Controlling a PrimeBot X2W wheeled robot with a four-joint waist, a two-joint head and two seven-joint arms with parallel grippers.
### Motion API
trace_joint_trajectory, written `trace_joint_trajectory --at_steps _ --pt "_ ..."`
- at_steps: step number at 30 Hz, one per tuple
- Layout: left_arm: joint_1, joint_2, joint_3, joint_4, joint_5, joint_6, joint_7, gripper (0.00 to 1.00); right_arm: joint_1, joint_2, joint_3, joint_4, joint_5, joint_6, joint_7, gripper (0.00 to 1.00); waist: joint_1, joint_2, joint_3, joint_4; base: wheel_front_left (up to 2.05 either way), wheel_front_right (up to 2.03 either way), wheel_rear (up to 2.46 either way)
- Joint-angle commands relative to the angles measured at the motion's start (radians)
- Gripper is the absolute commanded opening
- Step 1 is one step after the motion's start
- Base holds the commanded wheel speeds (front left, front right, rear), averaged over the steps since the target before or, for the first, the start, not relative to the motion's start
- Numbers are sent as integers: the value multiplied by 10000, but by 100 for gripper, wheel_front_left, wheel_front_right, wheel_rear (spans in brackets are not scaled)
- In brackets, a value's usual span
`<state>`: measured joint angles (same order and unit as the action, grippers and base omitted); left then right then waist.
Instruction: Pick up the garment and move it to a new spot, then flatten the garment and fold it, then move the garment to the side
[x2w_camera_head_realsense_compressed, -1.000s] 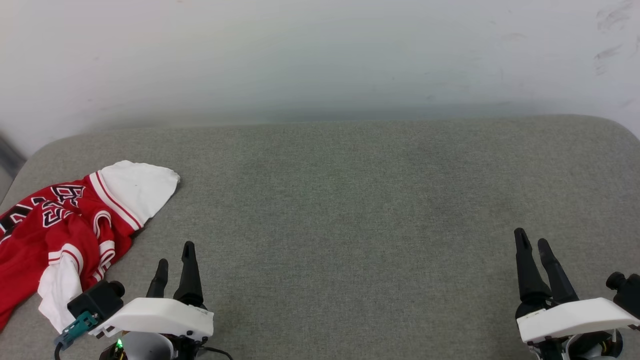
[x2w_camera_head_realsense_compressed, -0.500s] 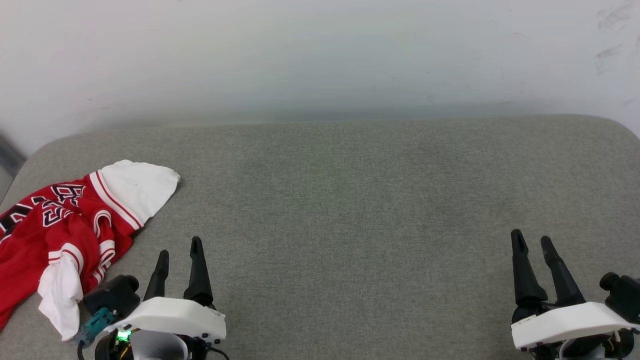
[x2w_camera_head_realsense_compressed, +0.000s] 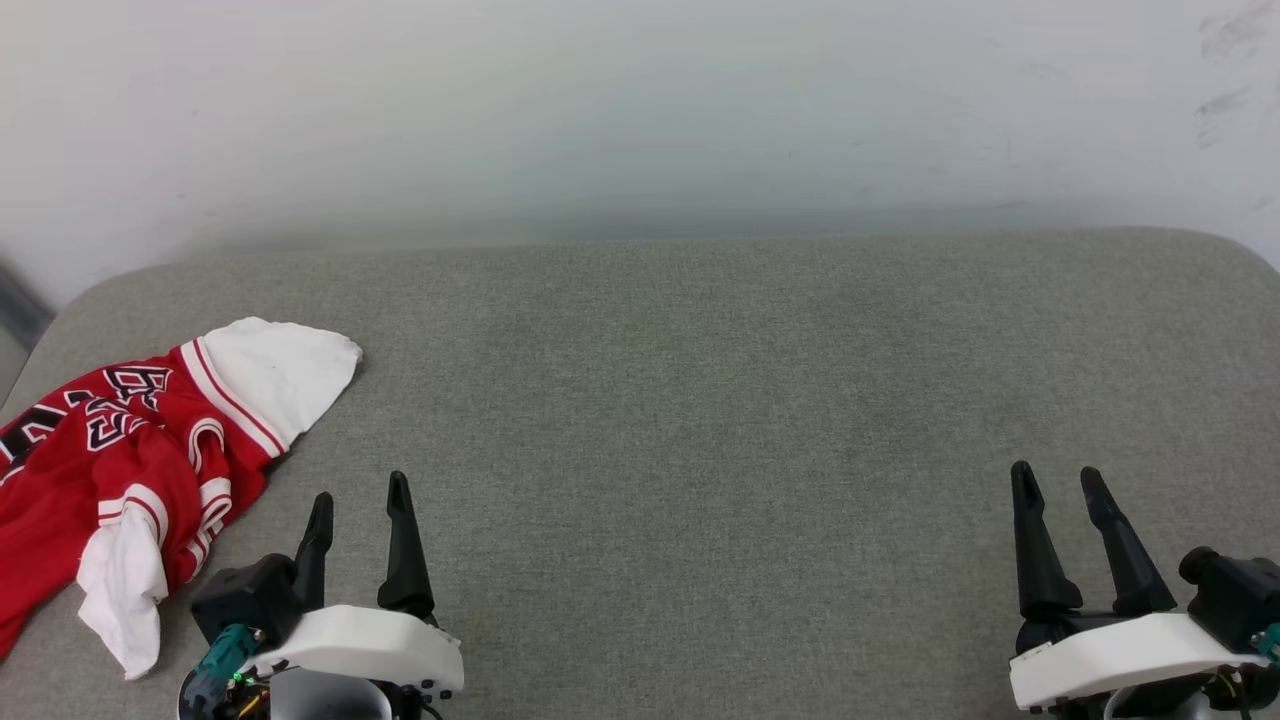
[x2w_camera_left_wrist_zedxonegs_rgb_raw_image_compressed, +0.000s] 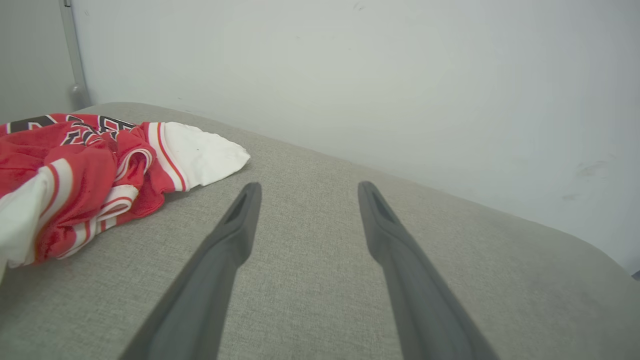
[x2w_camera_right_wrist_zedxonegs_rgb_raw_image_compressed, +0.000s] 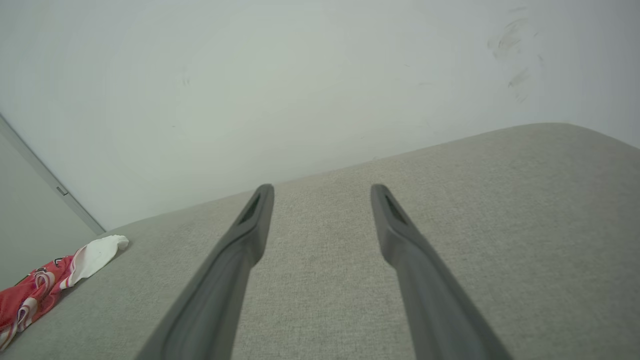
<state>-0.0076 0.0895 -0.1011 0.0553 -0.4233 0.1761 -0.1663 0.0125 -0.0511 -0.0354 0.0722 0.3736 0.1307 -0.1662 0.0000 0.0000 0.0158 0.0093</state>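
At the near edge, the left gripper (x2w_camera_head_realsense_compressed: 359, 490) and right gripper (x2w_camera_head_realsense_compressed: 1055, 470) hover over a grey fabric surface (x2w_camera_head_realsense_compressed: 700, 400), each with fingers spread apart, holding nothing. Just left of and beyond the left gripper, the red garment (x2w_camera_head_realsense_compressed: 110, 440) lies crumpled at the surface's left end, before a pale wall (x2w_camera_head_realsense_compressed: 640, 120).
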Motion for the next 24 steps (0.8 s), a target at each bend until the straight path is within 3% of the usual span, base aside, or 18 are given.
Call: trace_joint_trajectory --at_steps 1,13,24 --pt "10 52 -48 -125 282 44 -94 100 4 8 29 -144 -296 0 -94 100 0 0 7 -1 0 0 0" --pt "136 -4 -117 -254 1407 28 -370 100 130 10 34 -298 -1355 0 -373 100 0 0 30 15 0 0 0" --pt "247 -130 -60 -342 2090 -281 -589 100 226 12 -21 -393 -1833 0 -582 100 0 0 34 8 0 0 0"
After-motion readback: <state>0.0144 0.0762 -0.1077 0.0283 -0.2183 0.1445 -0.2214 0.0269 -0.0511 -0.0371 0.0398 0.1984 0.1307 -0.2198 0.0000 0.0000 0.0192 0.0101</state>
